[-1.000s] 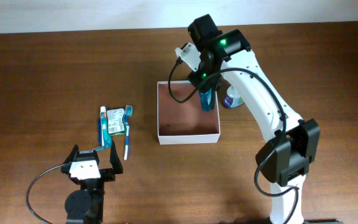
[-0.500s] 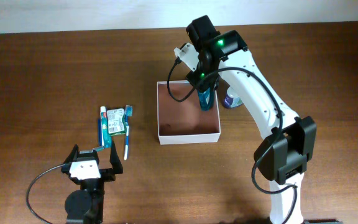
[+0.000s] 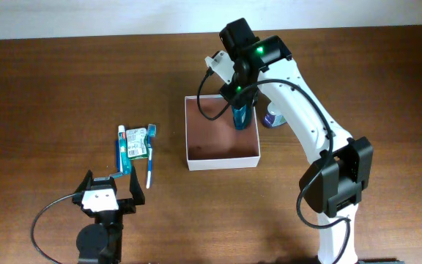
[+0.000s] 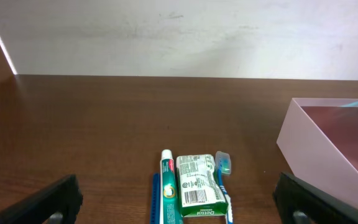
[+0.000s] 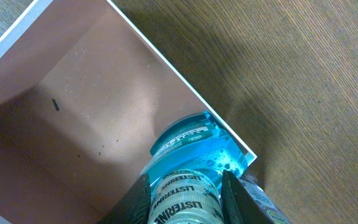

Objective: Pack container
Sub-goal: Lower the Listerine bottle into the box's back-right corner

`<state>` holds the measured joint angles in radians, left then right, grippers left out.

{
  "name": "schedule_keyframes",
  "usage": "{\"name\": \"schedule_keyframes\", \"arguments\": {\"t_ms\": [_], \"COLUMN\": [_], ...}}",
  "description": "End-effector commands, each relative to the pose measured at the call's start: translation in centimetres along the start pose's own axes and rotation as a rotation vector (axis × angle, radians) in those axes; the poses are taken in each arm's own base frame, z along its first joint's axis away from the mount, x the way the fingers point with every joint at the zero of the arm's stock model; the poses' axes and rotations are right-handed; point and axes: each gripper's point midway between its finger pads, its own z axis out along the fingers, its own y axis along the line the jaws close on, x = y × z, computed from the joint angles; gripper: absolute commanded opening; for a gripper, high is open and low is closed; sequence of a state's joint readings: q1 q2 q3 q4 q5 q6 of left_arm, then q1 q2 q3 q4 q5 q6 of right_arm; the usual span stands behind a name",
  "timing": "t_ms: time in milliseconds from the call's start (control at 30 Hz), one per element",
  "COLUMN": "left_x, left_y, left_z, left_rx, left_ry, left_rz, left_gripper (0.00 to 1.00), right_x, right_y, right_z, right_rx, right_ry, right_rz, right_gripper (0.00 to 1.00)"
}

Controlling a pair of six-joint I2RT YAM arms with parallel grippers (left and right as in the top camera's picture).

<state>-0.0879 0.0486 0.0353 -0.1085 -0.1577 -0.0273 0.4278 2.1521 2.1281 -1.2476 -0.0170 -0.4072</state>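
**Right tool at a mouthwash bottle in the container's far right corner**

The container (image 3: 209,138) sits mid-counter, directly under the right tool (image 3: 241,110), well to the right of the left tool (image 3: 108,192) and farther away. The right tool's fingers (image 5: 140,198) stand narrowly set against both sides of a teal bottle (image 5: 188,152) standing in that corner; whether they grip it or only flank it I cannot tell. The bottle's label reads "LISTERINE". The left tool is spread wide and holds nothing. Ahead of it lie a toothpaste tube (image 4: 166,186), a green packet (image 4: 196,186) with a barcode and print too small to be sure of, and a blue toothbrush (image 3: 150,155). A second bottle (image 3: 272,117) stands on the counter (image 3: 50,95) just right of the container. Since a second ago the right arm's elbow has shifted slightly left, while the bottle and the left tool have stayed put.
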Motion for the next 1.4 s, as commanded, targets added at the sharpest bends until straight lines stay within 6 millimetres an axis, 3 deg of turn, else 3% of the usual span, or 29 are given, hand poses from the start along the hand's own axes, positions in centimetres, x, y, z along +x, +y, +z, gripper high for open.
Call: {"name": "schedule_keyframes", "arguments": {"t_ms": [0,433,567,800,867,967,1233,1367], "left_x": [0.3,0.3,0.3,0.3,0.3,0.3,0.3,0.3], "left_y": [0.3,0.3,0.3,0.3,0.3,0.3,0.3,0.3], "left_z": [0.1,0.1,0.1,0.1,0.1,0.1,0.1,0.1], "left_rx": [-0.013,-0.013,-0.013,-0.013,-0.013,-0.013,-0.013,-0.013], "left_ry": [0.005,0.005,0.005,0.005,0.005,0.005,0.005,0.005], "left_rz": [-0.003,-0.003,-0.003,-0.003,-0.003,-0.003,-0.003,-0.003], "left_gripper": [1.00,1.00,1.00,1.00,1.00,1.00,1.00,1.00], "right_x": [-0.6,-0.5,-0.3,-0.1,0.0,0.0,-0.1,-0.1], "right_y": [-0.7,-0.8,-1.2,-1.8,-1.9,-2.0,-1.7,-1.7], "right_z": [-0.7,-0.7,-0.7,-0.7,-0.7,-0.7,-0.7,-0.7], "right_rx": [0.024,0.029,0.050,0.055,0.056,0.056,0.039,0.041], "right_ry": [-0.025,-0.022,-0.011,-0.009,-0.009,-0.009,-0.017,-0.018], "right_rz": [-0.003,-0.004,-0.025,-0.016,-0.012,-0.011,-0.011,-0.011], "right_gripper": [0.27,0.27,0.20,0.20,0.21,0.33,0.38,0.45]}}
